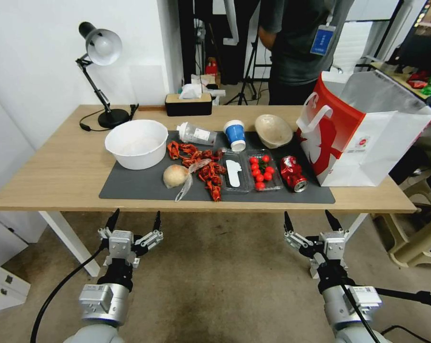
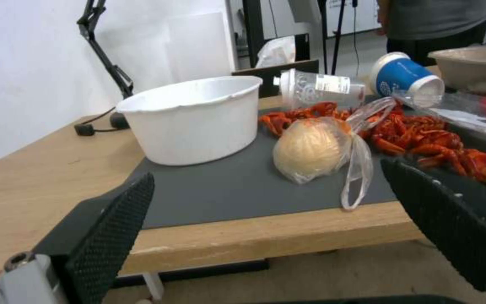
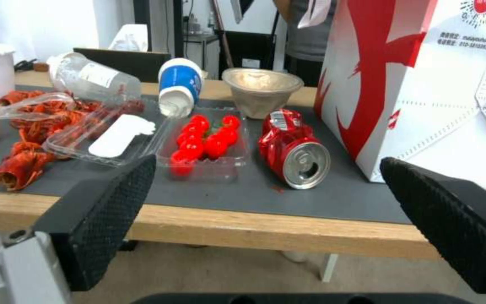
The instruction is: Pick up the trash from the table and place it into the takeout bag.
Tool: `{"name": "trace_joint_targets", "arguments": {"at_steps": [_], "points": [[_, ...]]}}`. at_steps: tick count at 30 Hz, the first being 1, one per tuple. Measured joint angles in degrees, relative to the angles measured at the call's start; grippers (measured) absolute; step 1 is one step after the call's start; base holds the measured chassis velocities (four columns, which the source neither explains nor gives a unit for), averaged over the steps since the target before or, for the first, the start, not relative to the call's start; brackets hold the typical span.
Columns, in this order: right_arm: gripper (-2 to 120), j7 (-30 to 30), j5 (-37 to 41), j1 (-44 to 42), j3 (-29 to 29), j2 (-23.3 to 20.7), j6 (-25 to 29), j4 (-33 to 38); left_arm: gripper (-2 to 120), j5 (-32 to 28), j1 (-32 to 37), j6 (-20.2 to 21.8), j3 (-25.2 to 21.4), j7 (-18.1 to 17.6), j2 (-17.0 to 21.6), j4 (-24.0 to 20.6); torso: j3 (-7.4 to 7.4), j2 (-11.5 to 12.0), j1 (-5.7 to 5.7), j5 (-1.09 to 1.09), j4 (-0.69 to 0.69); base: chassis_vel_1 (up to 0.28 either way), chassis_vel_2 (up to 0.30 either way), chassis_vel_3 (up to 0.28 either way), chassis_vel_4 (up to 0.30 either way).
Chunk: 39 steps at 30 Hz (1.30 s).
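desk [image 1: 58, 176]: long light-wood top on white legs, dark grey mat [image 1: 144, 183] laid across its middle.
takeout bag [image 1: 367, 143]: red and white, upright at the right end of the desk, mouth open, silvery lining showing, flat white handle on the side facing the mat.
crushed red can [image 1: 293, 173]: on its side on the mat, just beside the bag's base, open end toward the robot.
pulp bowl [image 1: 273, 130]: beige, tilted, at the back of the mat, beside the bag.
paper cup [image 1: 235, 135]: blue and white, tipped over between the pulp bowl and the bottle.
plastic bottle [image 1: 196, 134]: clear, labelled, lying on its side at the back of the mat.
bagged lump [image 1: 176, 175]: beige round lump in a clear bag, near the front edge of the mat, just right of the white bowl.
white bowl [image 1: 136, 143]: large, upright, at the left end of the mat.
crayfish shells [image 1: 201, 164]: red heap mid-mat (touching the bagged lump's loose plastic).
clear tray [image 1: 249, 172]: two compartments, one holding red cherry tomatoes [image 1: 261, 171].
desk lamp [image 1: 98, 66]: back left corner.
tissue box [image 1: 188, 102]: back edge.
left gripper [image 1: 133, 221]: a little above table height, in front of the desk's front edge, fingers spread wide, grasping nothing.
right gripper [image 1: 309, 221]: likewise raised before the front edge, opposite the can, fingers spread wide and empty.
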<state>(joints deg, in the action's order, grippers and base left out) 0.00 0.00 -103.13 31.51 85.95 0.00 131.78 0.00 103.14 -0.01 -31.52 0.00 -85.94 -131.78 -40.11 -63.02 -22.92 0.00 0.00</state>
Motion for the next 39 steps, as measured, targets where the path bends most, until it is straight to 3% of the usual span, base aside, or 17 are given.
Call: {"name": "trace_joint_targets", "arguments": {"at_steps": [28,31,33,34,39], "points": [[100,-0.2,0.3,0.4,-0.1,0.0,0.0,-0.1,100,-0.1,-0.1,0.0,0.0,0.0,0.0,0.0,0.0,0.0,0.0,0.0,0.0,0.0,0.0,0.0,0.0],[100,-3.1,5.2,4.7,-2.1,-0.7,0.0,-3.5,100,-2.8,-2.3,0.8,-1.1,0.5,-0.3,0.9,0.0,0.0,0.02,0.01,0.0,0.0,0.0,0.0,0.0],[100,-5.2,8.4,7.7,-2.9,-1.1,0.5,-5.4,100,-7.9,-6.8,2.4,-3.4,1.4,-1.0,2.6,-0.01,0.0,0.01,0.02,0.05,0.0,0.0,0.0,0.0],[100,-6.0,9.4,8.1,-2.3,-1.3,1.3,-5.5,100,-10.4,-8.9,3.0,-4.4,1.9,-1.3,3.6,-0.02,0.0,-0.02,-0.03,-0.02,0.0,0.0,0.0,0.0],[100,-6.2,10.1,8.4,-0.6,-1.7,1.6,-5.1,100,-11.8,-9.9,3.1,-4.1,2.8,-1.3,4.7,-0.01,0.0,0.01,0.0,-0.02,0.0,0.0,0.0,0.0]]}}
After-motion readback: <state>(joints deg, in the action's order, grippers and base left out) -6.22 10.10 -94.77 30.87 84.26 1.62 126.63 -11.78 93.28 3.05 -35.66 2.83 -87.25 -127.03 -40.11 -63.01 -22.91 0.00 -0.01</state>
